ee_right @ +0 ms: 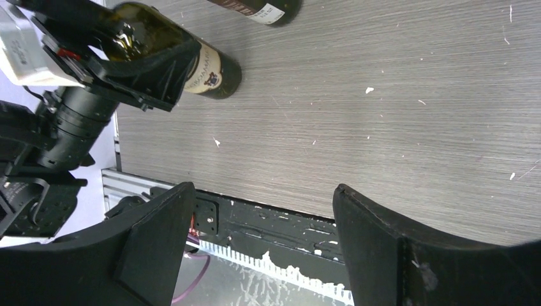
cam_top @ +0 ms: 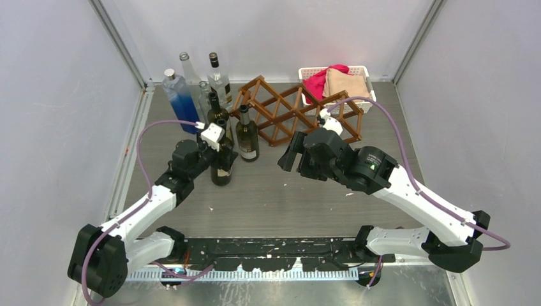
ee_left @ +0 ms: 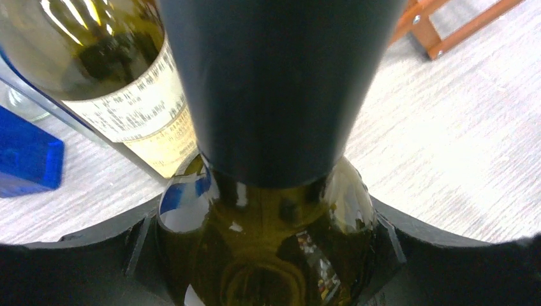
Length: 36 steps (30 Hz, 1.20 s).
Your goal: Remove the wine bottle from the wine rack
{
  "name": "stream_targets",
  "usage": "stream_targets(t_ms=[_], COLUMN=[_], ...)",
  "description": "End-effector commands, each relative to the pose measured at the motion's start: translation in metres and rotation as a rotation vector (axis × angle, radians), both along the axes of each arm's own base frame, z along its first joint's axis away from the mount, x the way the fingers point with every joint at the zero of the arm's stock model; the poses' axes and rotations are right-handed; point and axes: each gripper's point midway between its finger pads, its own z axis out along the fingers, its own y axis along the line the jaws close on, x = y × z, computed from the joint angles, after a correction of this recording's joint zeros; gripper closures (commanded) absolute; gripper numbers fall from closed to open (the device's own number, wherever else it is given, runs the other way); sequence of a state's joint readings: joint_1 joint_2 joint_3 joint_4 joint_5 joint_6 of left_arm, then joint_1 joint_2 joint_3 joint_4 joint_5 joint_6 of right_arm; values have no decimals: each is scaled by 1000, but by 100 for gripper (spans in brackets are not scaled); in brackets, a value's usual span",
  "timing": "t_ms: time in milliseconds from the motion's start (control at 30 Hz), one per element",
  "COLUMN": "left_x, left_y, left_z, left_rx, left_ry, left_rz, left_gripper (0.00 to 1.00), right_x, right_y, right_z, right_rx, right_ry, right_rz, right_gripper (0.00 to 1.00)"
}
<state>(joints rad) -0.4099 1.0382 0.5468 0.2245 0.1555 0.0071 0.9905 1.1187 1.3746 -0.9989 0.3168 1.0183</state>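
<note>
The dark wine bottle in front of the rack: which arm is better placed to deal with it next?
Left. The left end effector is shut around that bottle, which stands upright. The right end effector is open and empty, off to the side by the rack.

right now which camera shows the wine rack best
The top external view: nearly the whole wine rack shows there, seen from above. The left wrist view catches only a couple of its slats in the upper right corner. The right wrist view shows none of it.
</note>
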Motion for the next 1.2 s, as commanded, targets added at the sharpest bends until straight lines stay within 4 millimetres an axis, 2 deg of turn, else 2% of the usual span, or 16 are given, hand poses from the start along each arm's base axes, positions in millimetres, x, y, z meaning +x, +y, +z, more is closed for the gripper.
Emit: stream_targets(t_ms=[0, 167, 233, 267, 400, 467, 700, 933, 1167], left_x=[10, 3, -1, -2, -9, -13, -24, -39, -40], left_y=[-8, -6, -3, -1, 7, 10, 12, 19, 25], left_z=[58, 47, 43, 40, 34, 32, 32, 26, 46], left_rx=[-63, -52, -51, -51, -51, -49, -71, -53, 31], left_ry=[-272, -281, -277, -271, -256, -243, -187, -148, -134], left_rz=[-47, -53, -49, -39, -10, -1, 1, 3, -4], left_gripper=[100, 98, 94, 85, 29, 17, 1, 0, 0], right_x=[10, 12, 13, 13, 14, 14, 13, 11, 16], right_y=[-2, 0, 1, 1, 0, 1, 0, -5, -11], right_z=[14, 12, 10, 10, 9, 9, 11, 9, 10], right_rx=[32, 24, 18, 16, 9, 8, 13, 12, -21], right_ry=[-65, -60, -57, -58, -61, -61, -64, -69, -100], right_rz=[-38, -37, -36, -36, -37, -33, -31, -32, -45], right_gripper=[16, 17, 17, 17, 14, 13, 10, 0, 0])
